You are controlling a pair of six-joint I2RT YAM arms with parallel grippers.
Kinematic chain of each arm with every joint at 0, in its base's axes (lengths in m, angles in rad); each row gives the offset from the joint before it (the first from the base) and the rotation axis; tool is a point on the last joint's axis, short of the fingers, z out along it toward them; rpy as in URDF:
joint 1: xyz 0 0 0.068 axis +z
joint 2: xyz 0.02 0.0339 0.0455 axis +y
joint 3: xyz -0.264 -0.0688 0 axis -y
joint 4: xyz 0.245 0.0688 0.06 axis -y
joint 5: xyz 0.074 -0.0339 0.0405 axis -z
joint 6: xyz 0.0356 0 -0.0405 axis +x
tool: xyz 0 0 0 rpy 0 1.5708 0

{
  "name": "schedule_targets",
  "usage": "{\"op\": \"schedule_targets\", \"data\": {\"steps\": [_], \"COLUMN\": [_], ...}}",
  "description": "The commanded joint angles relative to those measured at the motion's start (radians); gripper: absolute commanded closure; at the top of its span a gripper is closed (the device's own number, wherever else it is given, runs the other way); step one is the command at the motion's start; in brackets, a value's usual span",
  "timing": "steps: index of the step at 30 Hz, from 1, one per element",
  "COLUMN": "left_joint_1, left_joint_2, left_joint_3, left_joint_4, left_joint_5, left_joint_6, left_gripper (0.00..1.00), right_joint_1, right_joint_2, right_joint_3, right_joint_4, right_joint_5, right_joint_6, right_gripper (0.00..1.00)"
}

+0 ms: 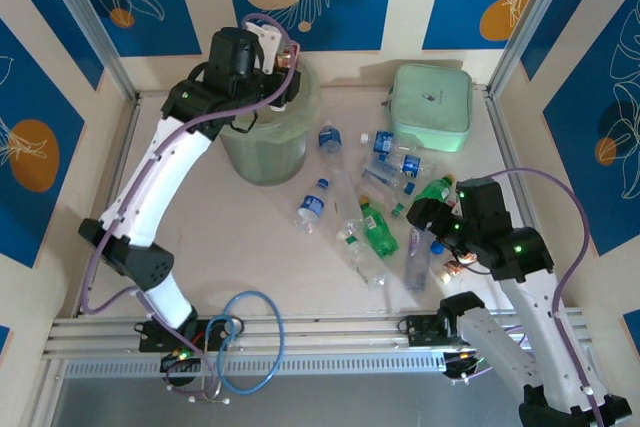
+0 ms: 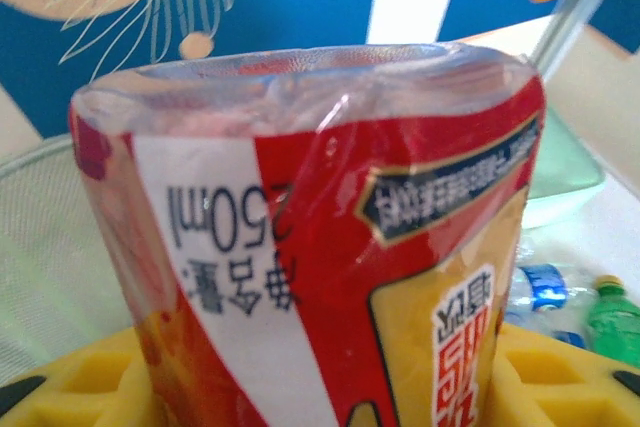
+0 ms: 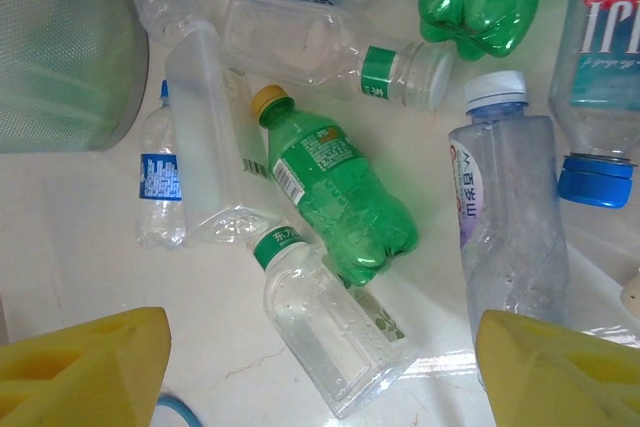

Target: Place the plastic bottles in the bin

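My left gripper [image 1: 277, 59] hangs over the mouth of the pale green bin [image 1: 262, 147], shut on a clear bottle with a red and yellow label [image 2: 330, 247] held between the yellow fingers [image 2: 70, 377]. The bin's wall [image 2: 40, 247] shows behind that bottle. My right gripper [image 3: 320, 337] is open above the pile of plastic bottles [image 1: 375, 227]. A clear square bottle with a green neck band [image 3: 330, 332] lies below the gap between the right gripper's fingers, untouched. Beside it lie a green bottle [image 3: 340, 192] and a clear white-capped bottle [image 3: 505, 207].
A mint green square case [image 1: 432, 105] sits at the back right. Further bottles [image 1: 312, 205] lie between the bin [image 3: 60, 47] and the pile. A blue cable loop [image 1: 255, 342] rests on the front rail. Metal frame posts bound the table on both sides.
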Motion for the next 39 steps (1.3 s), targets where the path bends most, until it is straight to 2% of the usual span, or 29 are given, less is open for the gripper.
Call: {"op": "schedule_targets", "data": {"steps": [1, 12, 16, 19, 21, 23, 25, 32, 36, 39], "left_joint_1": [0.066, 0.187, 0.193, 0.193, 0.193, 0.193, 0.190, 0.152, 0.074, 0.016], "left_joint_2": [0.017, 0.157, 0.187, 0.150, 0.134, 0.139, 0.133, -0.046, -0.209, -0.347], "left_joint_3": [0.006, 0.042, 0.028, -0.043, -0.056, -0.023, 0.010, -0.107, -0.264, -0.447], "left_joint_4": [0.051, 0.048, 0.020, 0.079, 0.108, 0.095, 0.079, 0.090, 0.082, 0.091], "left_joint_5": [0.044, 0.050, 0.073, 0.075, 0.073, 0.075, 0.073, 0.097, 0.079, 0.096], "left_joint_6": [-0.060, -0.089, -0.071, -0.072, -0.070, -0.068, -0.074, -0.123, -0.116, -0.145], "left_gripper": [0.56, 0.56, 0.42, 0.21, 0.11, 0.05, 0.04, 0.03, 0.03, 0.05], "right_joint_1": [0.002, 0.018, 0.038, 0.068, 0.088, 0.111, 0.144, 0.306, 0.391, 0.437], "right_joint_2": [0.004, 0.048, 0.072, 0.085, 0.101, 0.121, 0.146, 0.237, 0.337, 0.422], "right_joint_3": [-0.018, -0.026, -0.030, -0.021, -0.004, 0.022, 0.047, 0.071, 0.097, 0.130], "right_joint_4": [0.048, 0.093, 0.107, 0.107, 0.099, 0.089, 0.084, 0.135, 0.161, 0.161], "right_joint_5": [-0.048, -0.034, -0.023, -0.002, 0.009, 0.023, 0.043, 0.118, 0.162, 0.200], "right_joint_6": [-0.019, -0.028, -0.032, -0.032, -0.037, -0.047, -0.058, -0.042, -0.044, -0.059], "right_gripper": [0.19, 0.19, 0.20, 0.20, 0.19, 0.18, 0.16, 0.14, 0.14, 0.17]}}
